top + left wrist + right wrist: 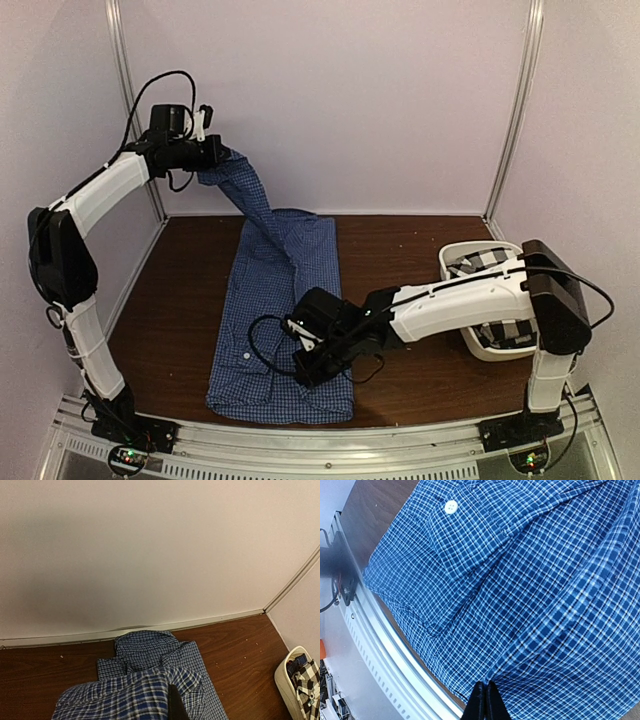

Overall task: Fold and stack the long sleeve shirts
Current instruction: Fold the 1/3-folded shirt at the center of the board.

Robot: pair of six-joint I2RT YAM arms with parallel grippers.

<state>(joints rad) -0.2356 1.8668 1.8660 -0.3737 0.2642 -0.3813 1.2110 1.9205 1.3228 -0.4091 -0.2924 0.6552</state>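
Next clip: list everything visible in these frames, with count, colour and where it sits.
blue gingham shirt: one, blue check with white buttons, spread on the table left of centre, one part lifted toward the back-left corner.
black-and-white checked shirt: one, bunched inside the tub.
tub: one, white, at the table's right side.
table: one, dark brown wood.
rail: one, silver, along the near edge.
left arm: one, white and black, raised, jaws shut on the lifted cloth.
right arm: one, white and black, reaching left, jaws shut on the blue shirt's near right part.
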